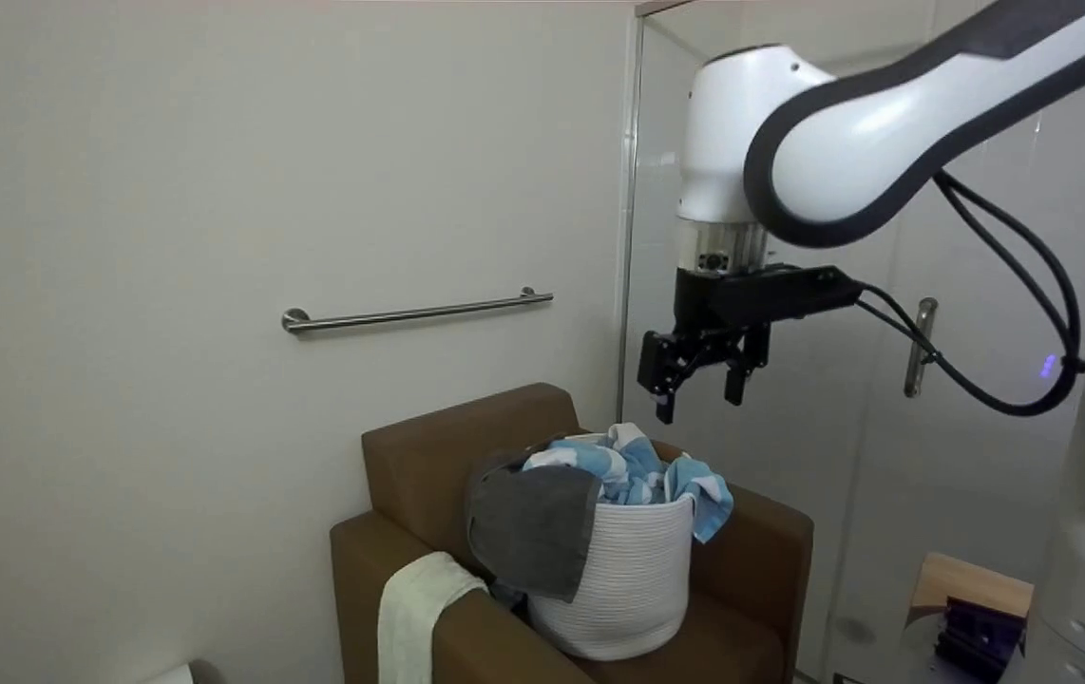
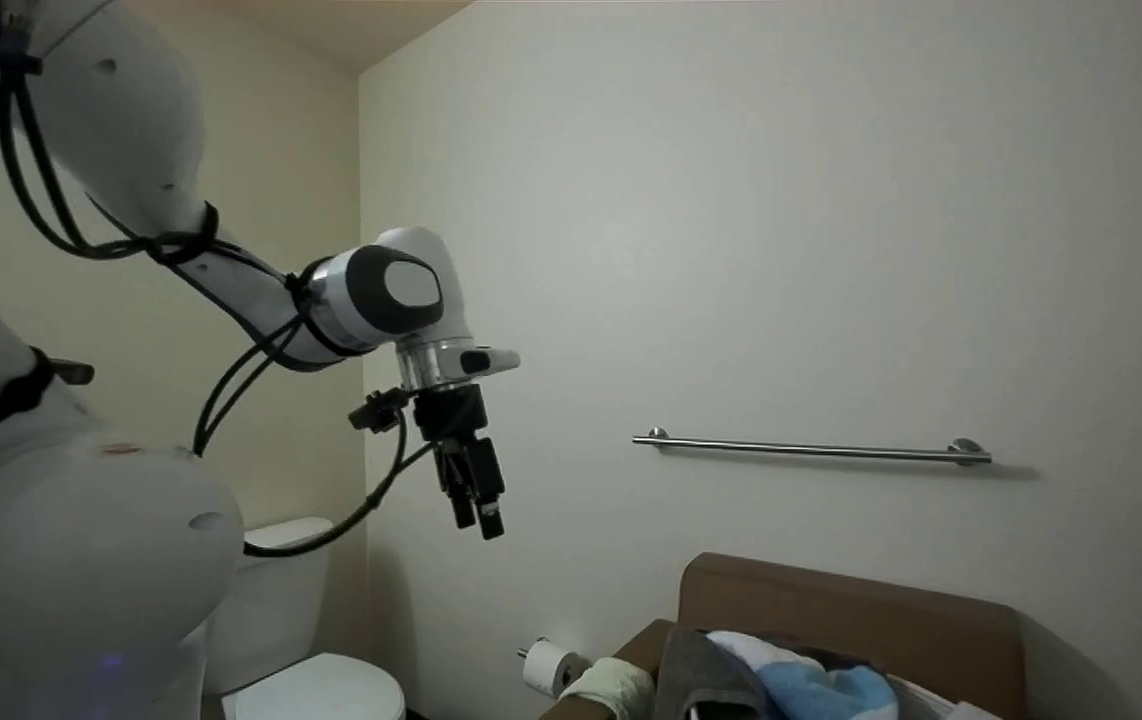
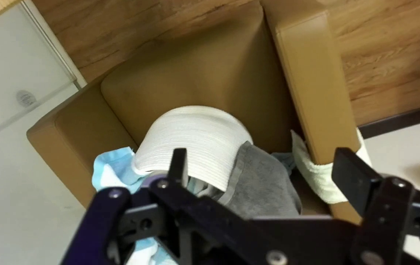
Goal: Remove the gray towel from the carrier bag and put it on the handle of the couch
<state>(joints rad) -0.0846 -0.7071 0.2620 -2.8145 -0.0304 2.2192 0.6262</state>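
While pincer [image 1: 700, 403] hovers, gray towel [image 1: 535, 532] below, apart.

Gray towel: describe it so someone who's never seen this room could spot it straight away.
Start at the brown armchair. In it sits a round white bag, with the gray towel hanging out over its side, toward the armrest bearing a pale cream cloth. It's plain and dark, unlike the blue-and-white fabric topping the bag and that cream one.

gripper [image 2: 477, 524] points down (gray towel [image 2: 699, 668] lower)
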